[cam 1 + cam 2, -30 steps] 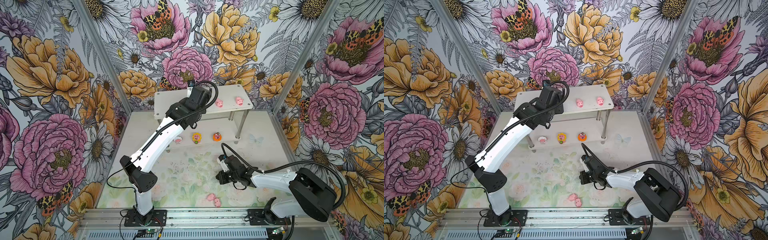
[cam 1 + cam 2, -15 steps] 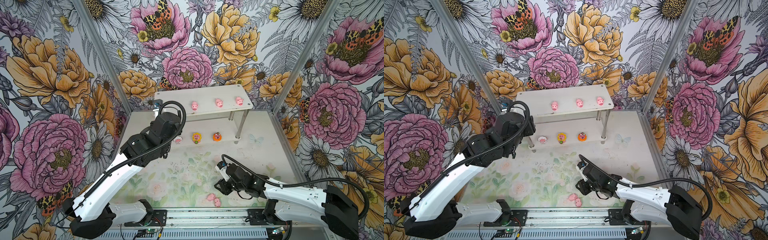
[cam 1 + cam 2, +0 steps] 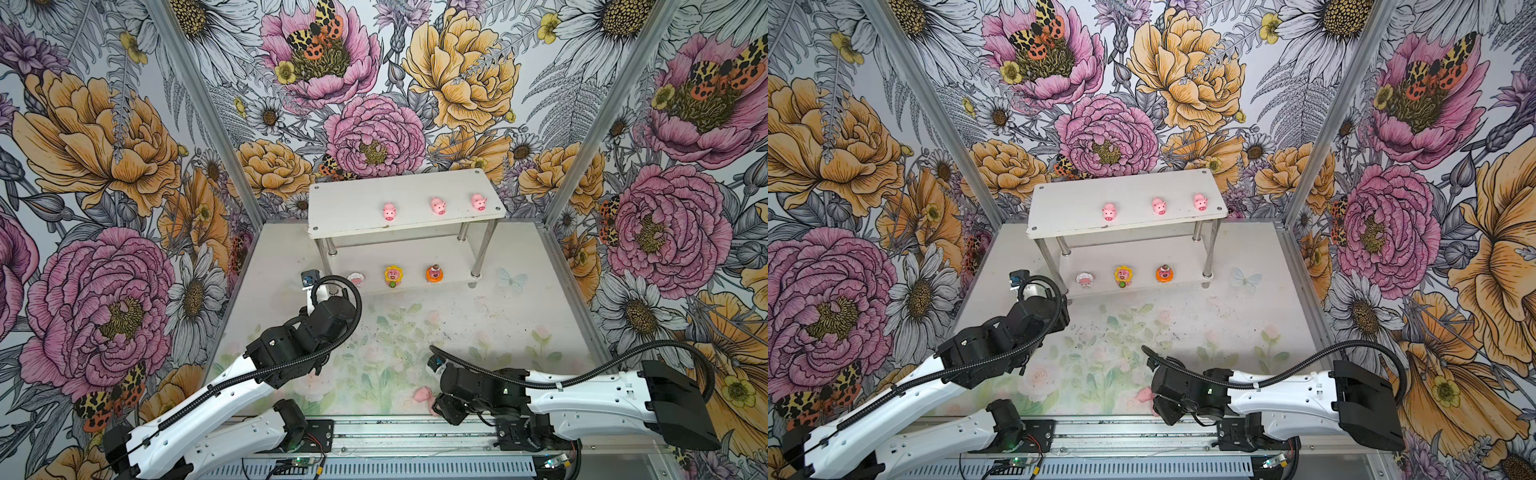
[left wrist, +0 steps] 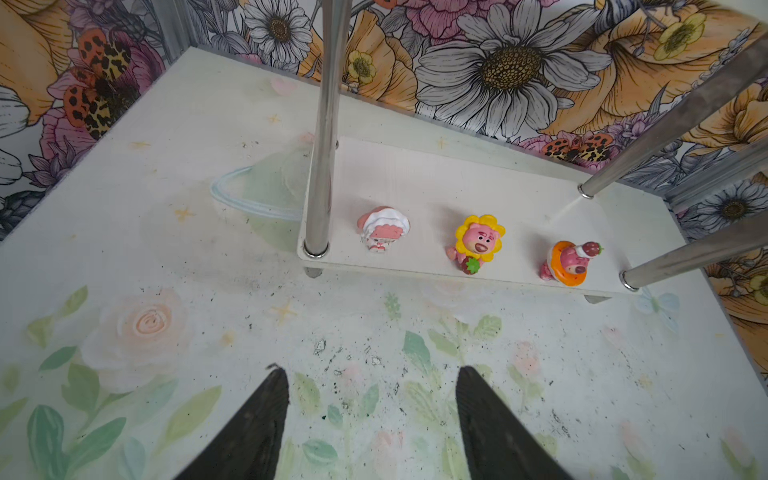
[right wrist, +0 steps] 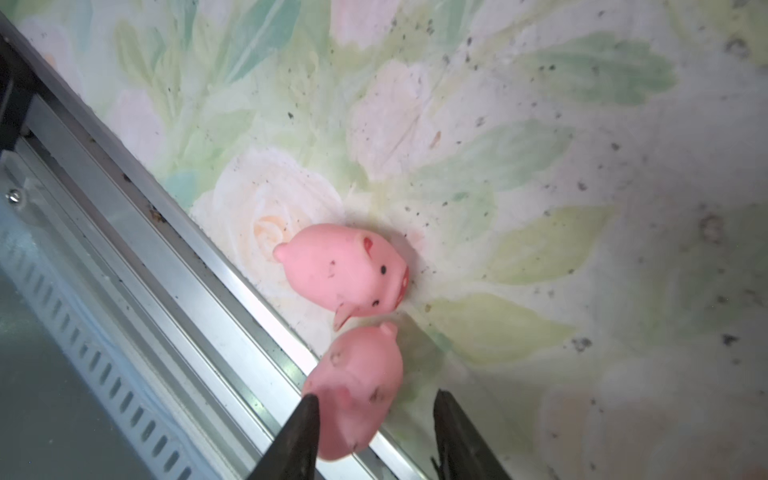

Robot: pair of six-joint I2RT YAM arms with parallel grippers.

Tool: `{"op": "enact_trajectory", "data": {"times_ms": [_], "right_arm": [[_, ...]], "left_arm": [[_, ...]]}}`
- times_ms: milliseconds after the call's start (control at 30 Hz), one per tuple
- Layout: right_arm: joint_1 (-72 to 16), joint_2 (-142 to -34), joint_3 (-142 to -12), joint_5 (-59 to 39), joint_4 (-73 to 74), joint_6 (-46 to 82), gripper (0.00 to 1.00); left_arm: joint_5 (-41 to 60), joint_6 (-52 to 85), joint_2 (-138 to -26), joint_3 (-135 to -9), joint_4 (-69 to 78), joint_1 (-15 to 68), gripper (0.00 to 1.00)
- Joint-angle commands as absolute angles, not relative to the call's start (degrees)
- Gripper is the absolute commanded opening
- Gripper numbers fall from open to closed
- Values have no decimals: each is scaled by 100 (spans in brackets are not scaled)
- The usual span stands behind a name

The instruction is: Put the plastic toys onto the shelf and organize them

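The white shelf (image 3: 345, 216) stands at the back. Three pink pigs (image 3: 389, 211) (image 3: 437, 205) (image 3: 478, 202) sit in a row on its top tier. The lower tier (image 4: 415, 174) holds the white-hooded figure (image 4: 382, 228), the sunflower figure (image 4: 478, 241) and the orange figure (image 4: 569, 262). Two more pink pigs lie on the floor by the front rail, one (image 5: 345, 274) farther out, one (image 5: 357, 374) between the tips of my open right gripper (image 5: 376, 395). One finger overlaps that pig and the other stands apart from it. My left gripper (image 4: 370, 370) hangs open and empty over the floor before the shelf.
The metal front rail (image 5: 174, 257) runs right beside the two floor pigs. Shiny shelf legs (image 4: 324, 124) rise at the lower tier's corners. Flowered walls close in the back and both sides. In both top views the right arm (image 3: 582, 395) lies along the front edge.
My left arm has drawn back from the shelf's top tier to the front left, uncovering a third pig there. My right gripper has moved to the front rail and opened over the floor pigs.
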State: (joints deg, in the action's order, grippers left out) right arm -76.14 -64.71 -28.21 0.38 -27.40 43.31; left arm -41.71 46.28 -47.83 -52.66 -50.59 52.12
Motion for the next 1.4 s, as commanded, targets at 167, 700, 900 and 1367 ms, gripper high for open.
{"op": "enact_trajectory", "data": {"times_ms": [167,700,900,1367], "right_arm": [[-7879,-7210,-3177,772,-2778,4909,28],[-6155,-7403,-4590,1959,-3973,3581,1],[-6056,-8955,-5308,2454,-3955,3375,0],[-6260,-9627,-5695,1780,-3465,3567,28]], "left_arm": [[-4000,5163,-4122,-4601,-4601,5301,66],[-3843,5282,-3996,-4215,-4403,5309,66],[-3748,5377,-3986,-4079,-4404,5317,66],[-3744,5542,-3968,-3762,-4377,5309,66]]}}
